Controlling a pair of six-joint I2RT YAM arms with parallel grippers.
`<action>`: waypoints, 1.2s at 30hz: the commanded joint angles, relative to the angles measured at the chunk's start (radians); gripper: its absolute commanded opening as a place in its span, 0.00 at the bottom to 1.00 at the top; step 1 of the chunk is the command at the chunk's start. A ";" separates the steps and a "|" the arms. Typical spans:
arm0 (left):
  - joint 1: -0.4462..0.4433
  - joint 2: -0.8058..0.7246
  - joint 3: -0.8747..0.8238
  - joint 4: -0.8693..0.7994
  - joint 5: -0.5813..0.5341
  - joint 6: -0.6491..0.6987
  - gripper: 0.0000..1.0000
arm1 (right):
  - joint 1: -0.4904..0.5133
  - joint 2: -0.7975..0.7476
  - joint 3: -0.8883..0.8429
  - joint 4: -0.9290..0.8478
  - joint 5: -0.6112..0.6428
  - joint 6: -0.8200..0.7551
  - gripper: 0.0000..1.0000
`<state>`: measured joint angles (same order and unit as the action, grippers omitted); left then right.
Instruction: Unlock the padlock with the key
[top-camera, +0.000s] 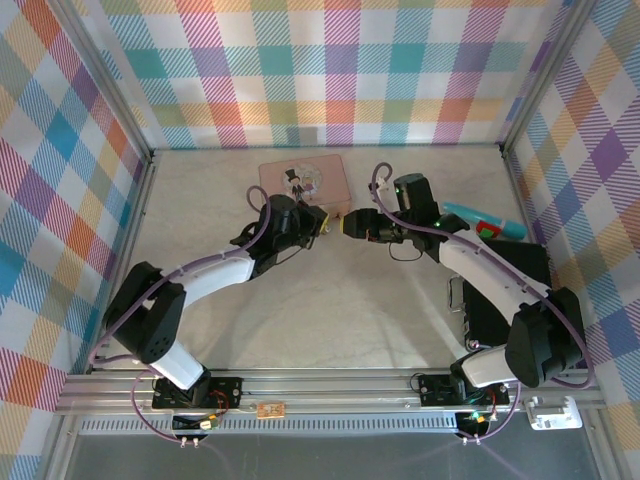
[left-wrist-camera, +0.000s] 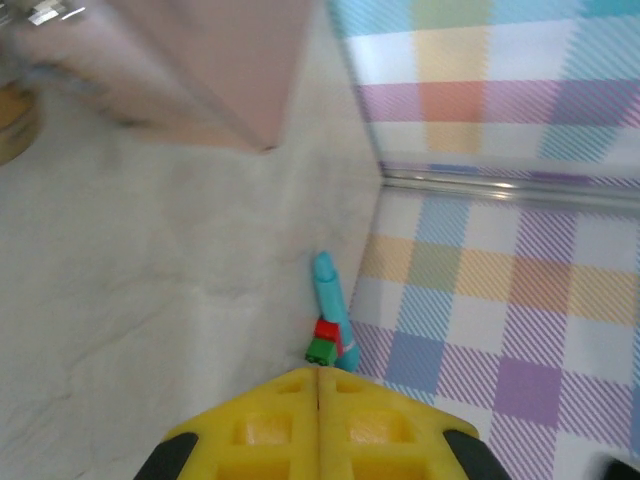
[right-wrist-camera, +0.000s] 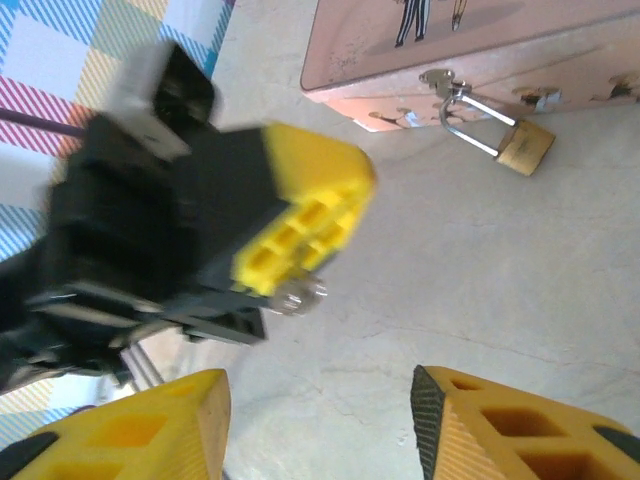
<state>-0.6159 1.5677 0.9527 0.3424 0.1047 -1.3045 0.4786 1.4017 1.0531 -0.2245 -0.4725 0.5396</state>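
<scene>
Pinching the key (right-wrist-camera: 299, 296) at its tips, the left gripper (left-wrist-camera: 318, 388) is fully closed. In its own wrist view the two yellow fingers (left-wrist-camera: 260, 430) meet along a thin seam with no gap. The right wrist view shows the key as a small silvery sliver poking out below those fingertips, in the air above the table (top-camera: 330, 310) and not touching it. The right gripper (right-wrist-camera: 318, 388) is about half open with nothing between its fingers, tips pointed toward the left gripper and the key. From the top camera the two grippers face each other tip to tip, near but apart, just in front of the pink tin (right-wrist-camera: 480, 45). The padlock (right-wrist-camera: 525, 148) hangs on the tin's clasp (right-wrist-camera: 440, 82) at the front wall. Its silver shackle (right-wrist-camera: 472, 112) is threaded through the clasp, both legs run into the brass body, and the body rests tilted on the table just beside the tin's base. It sits beyond the key and apart from it, and neither gripper touches it. The left wrist view catches the brass body blurred at the left edge, next to the tin. The teal tool (left-wrist-camera: 330, 290), with red and green bits, lies at the foot of the plaid wall (left-wrist-camera: 500, 300), well apart from the padlock.
</scene>
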 joint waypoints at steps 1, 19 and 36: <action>0.008 -0.046 0.007 0.066 -0.023 0.225 0.00 | -0.002 0.003 -0.051 0.189 -0.094 0.121 0.48; 0.002 -0.054 -0.044 0.293 0.035 0.275 0.00 | -0.001 0.056 -0.174 0.690 -0.166 0.343 0.36; -0.011 -0.077 -0.071 0.305 0.022 0.264 0.00 | 0.000 0.122 -0.183 0.813 -0.219 0.411 0.19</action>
<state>-0.6193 1.5269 0.8989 0.6064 0.1249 -1.0508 0.4786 1.5143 0.8841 0.5106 -0.6609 0.9218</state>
